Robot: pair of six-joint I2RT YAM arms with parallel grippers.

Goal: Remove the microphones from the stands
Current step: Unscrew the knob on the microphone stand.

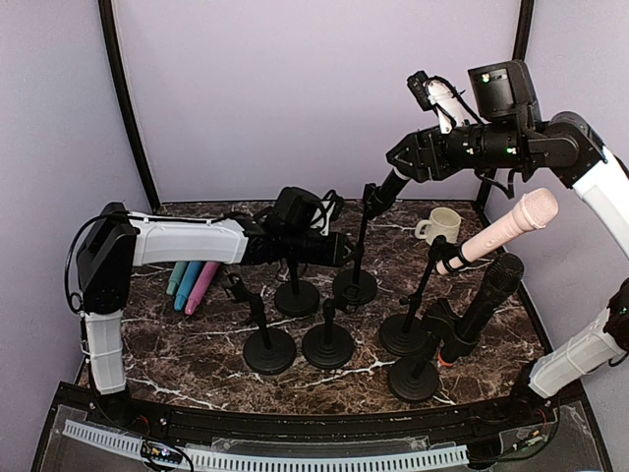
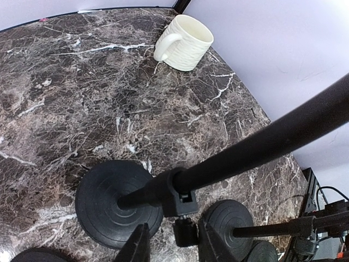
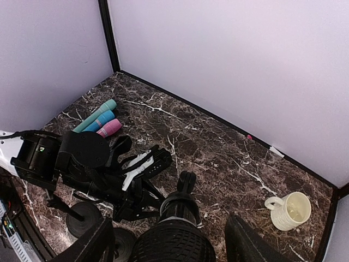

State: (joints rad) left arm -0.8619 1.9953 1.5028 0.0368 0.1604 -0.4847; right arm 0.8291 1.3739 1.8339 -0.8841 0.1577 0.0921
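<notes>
A black microphone point(image 1: 391, 187) sits tilted in the clip of a black stand point(image 1: 356, 285) at the back middle. My right gripper point(image 1: 395, 157) is open, with its fingers point(image 3: 103, 240) on either side of the microphone's mesh head point(image 3: 174, 243) and small gaps on both sides. The microphone's far end point(image 3: 186, 183) points down at the table. My left gripper point(image 1: 346, 251) reaches in from the left to this stand's pole. In the left wrist view it point(image 2: 174, 243) is open, and its fingers point(image 2: 139, 245) straddle the knob point(image 2: 185, 232) under the pole's joint point(image 2: 177, 194).
A pink microphone point(image 1: 511, 224) and another black one point(image 1: 491, 290) stand on stands at the right. Several empty stands point(image 1: 327, 344) crowd the front middle. A cream mug point(image 1: 442, 224) is at the back right. Teal, blue and pink items point(image 1: 192, 283) lie at the left.
</notes>
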